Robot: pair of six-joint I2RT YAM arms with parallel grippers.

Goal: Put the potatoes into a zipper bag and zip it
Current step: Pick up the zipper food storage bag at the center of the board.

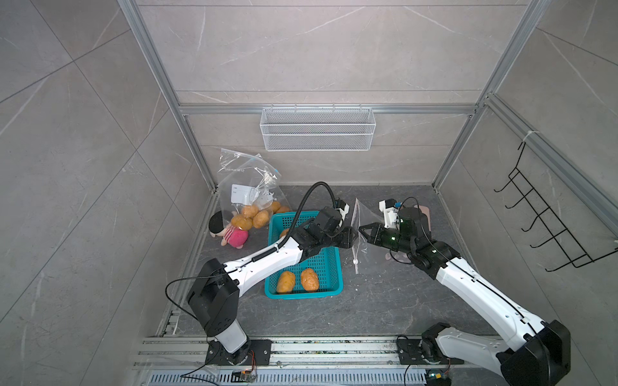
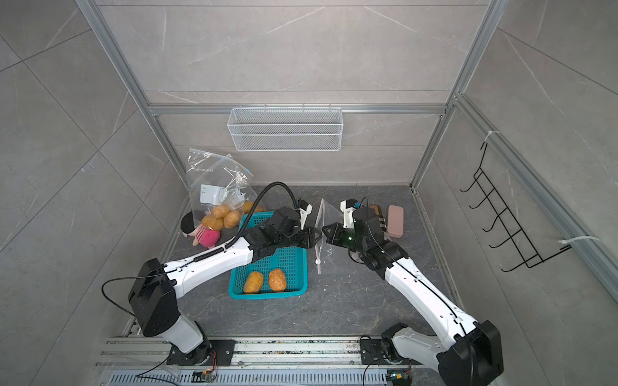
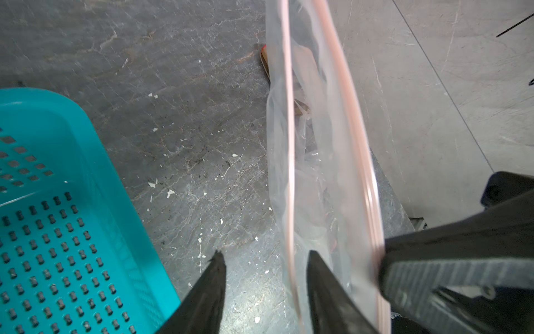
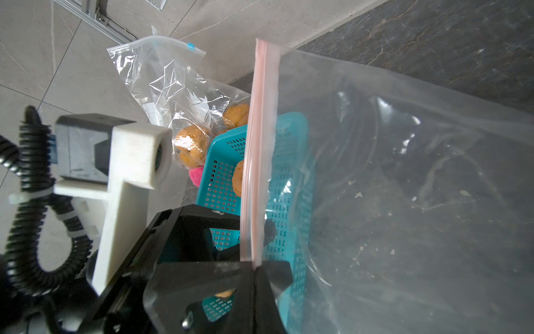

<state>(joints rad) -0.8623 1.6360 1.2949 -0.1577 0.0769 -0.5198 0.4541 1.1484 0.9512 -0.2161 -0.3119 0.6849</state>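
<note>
A clear zipper bag (image 1: pixel 357 214) (image 2: pixel 320 214) with a pink zip strip (image 4: pixel 260 144) stands upright between both arms. My right gripper (image 1: pixel 361 230) (image 4: pixel 255 267) is shut on its rim. My left gripper (image 1: pixel 352 238) (image 3: pixel 265 254) is open at the bag's mouth (image 3: pixel 318 130): one finger is inside the bag, the other outside, with the near lip between them. Two potatoes (image 1: pixel 286 281) (image 1: pixel 309 279) lie in the teal basket (image 1: pixel 302 294). A third potato (image 1: pixel 284 232) shows partly under the left arm.
A second clear bag (image 1: pixel 249 187) holding several potatoes (image 1: pixel 250 217) leans at the back left, beside a pink plush doll (image 1: pixel 234 235). A pink case (image 2: pixel 395 220) lies behind the right arm. A wire basket (image 1: pixel 317 128) hangs on the back wall and a black hook rack (image 1: pixel 548 217) on the right wall.
</note>
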